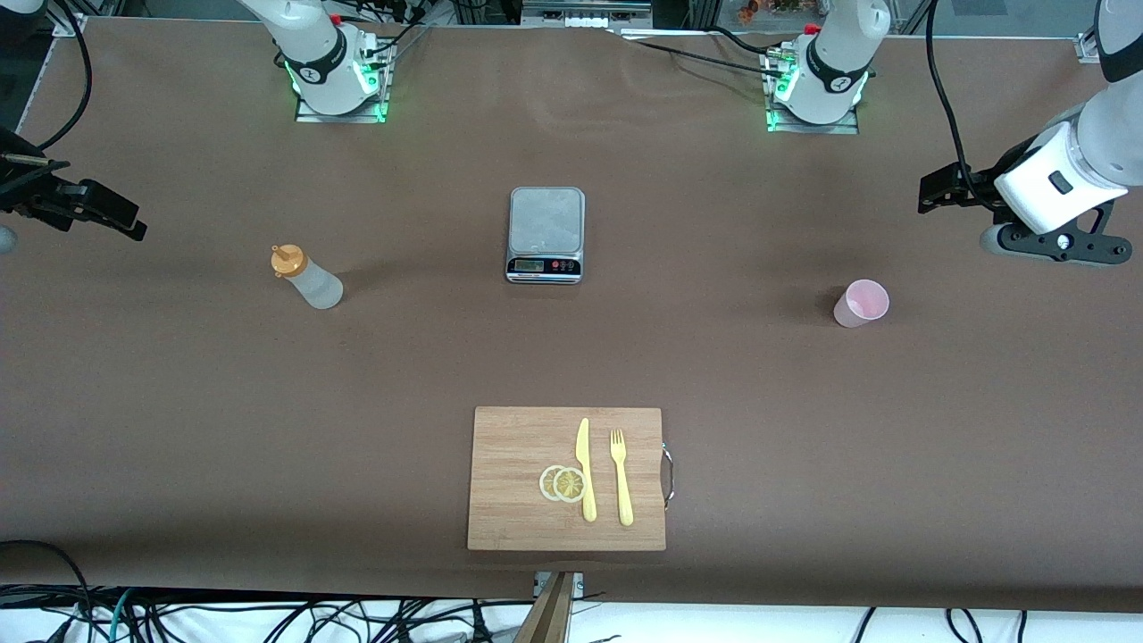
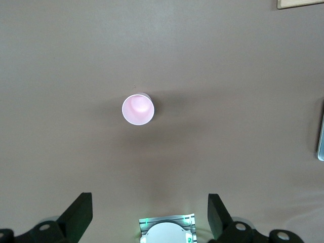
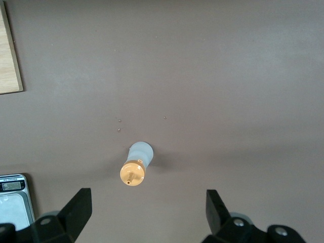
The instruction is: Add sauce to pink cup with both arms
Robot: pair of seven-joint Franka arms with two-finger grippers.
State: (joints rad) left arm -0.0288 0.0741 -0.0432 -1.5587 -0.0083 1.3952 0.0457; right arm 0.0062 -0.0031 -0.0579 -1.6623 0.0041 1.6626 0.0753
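The sauce bottle (image 1: 308,279), whitish with an orange nozzle cap, stands upright on the brown table toward the right arm's end. It also shows in the right wrist view (image 3: 136,164). The pink cup (image 1: 862,304) stands upright toward the left arm's end, and the left wrist view looks down into it (image 2: 137,109). My right gripper (image 1: 120,214) hangs open and empty above the table edge at its end; in its wrist view (image 3: 147,207) the bottle is apart from the jaws. My left gripper (image 1: 938,189) hangs open and empty above the table near the cup, apart from it (image 2: 149,207).
A digital kitchen scale (image 1: 546,234) sits mid-table between bottle and cup. A wooden cutting board (image 1: 513,446) lies nearer the front camera and carries a yellow knife (image 1: 585,469), a yellow fork (image 1: 621,478) and two lemon slices (image 1: 563,483). The arm bases (image 1: 335,76) (image 1: 817,85) stand along the table's top edge.
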